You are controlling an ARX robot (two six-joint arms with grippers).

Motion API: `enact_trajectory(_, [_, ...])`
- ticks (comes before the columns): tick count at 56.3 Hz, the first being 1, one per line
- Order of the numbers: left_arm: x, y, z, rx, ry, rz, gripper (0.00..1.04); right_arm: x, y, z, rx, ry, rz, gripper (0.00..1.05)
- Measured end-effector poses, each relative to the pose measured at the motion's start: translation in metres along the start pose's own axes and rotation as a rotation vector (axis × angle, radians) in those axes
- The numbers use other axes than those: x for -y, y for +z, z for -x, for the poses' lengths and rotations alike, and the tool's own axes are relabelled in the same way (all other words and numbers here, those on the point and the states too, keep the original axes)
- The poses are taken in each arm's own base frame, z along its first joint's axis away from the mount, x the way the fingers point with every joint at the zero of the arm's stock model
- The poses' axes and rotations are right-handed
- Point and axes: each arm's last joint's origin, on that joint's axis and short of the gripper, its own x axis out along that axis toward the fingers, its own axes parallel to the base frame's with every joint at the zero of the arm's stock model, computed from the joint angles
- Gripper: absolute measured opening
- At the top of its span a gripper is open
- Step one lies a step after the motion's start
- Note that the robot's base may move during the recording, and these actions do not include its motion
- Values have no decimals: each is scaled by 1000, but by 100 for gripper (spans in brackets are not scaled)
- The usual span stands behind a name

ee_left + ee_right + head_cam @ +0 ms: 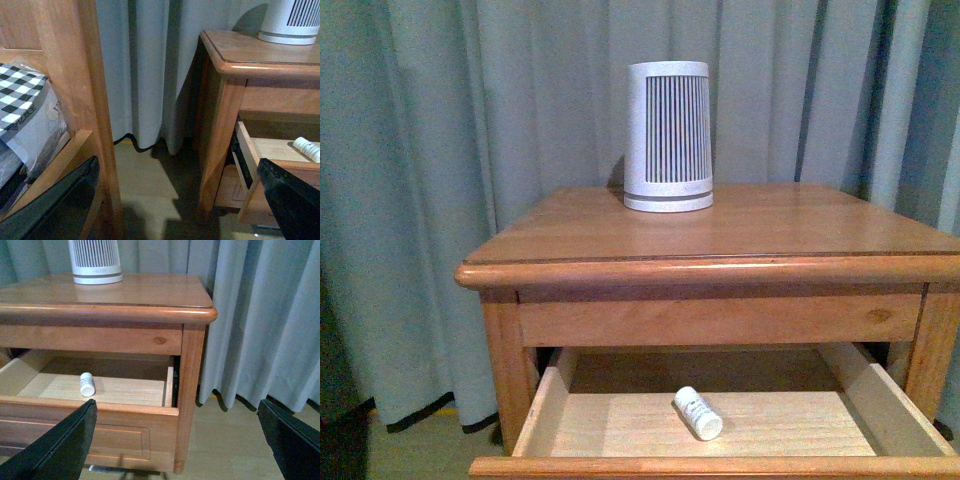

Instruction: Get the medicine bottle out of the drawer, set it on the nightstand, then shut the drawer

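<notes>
**Drawer open, bottle inside, both grippers empty**

From the front, the nightstand (740, 235) stands before a grey curtain (460, 130). Its upper drawer (610, 425) is pulled out. The medicine bottle (698, 413) lies on its side on the drawer's pale floor, near the middle and clear of the side walls. A white slatted device (668, 135) stands upright at the back of the nightstand's top. Neither arm shows in this view.

The left wrist view looks at the nightstand from one side and catches only one end of the bottle (310, 149) inside the drawer. It alone shows a second piece of wooden furniture (90, 100), set apart from the nightstand, with a black-and-white checked cloth (20, 95) lying in it. The left gripper (177, 167) has its fingers (60, 205) spread wide, touching nothing.

The right wrist view comes from the other side. It alone shows the recessed panel on the drawer front (115, 440), with the bottle (87, 384) behind the drawer's front rail. The right gripper (176, 410) hangs off the nightstand's front corner. Its fingers (55, 450) are spread just as wide and grip nothing.
</notes>
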Motion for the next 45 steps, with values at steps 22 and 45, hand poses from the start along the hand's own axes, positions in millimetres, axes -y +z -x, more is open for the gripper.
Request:
enact_trajectory(22, [0,0,0,0,0,0,98,-69,52,-138,-380,126,-16,98])
enact_trajectory(45, [0,0,0,0,0,0,98,-140,5,-230,-407,155,88,98])
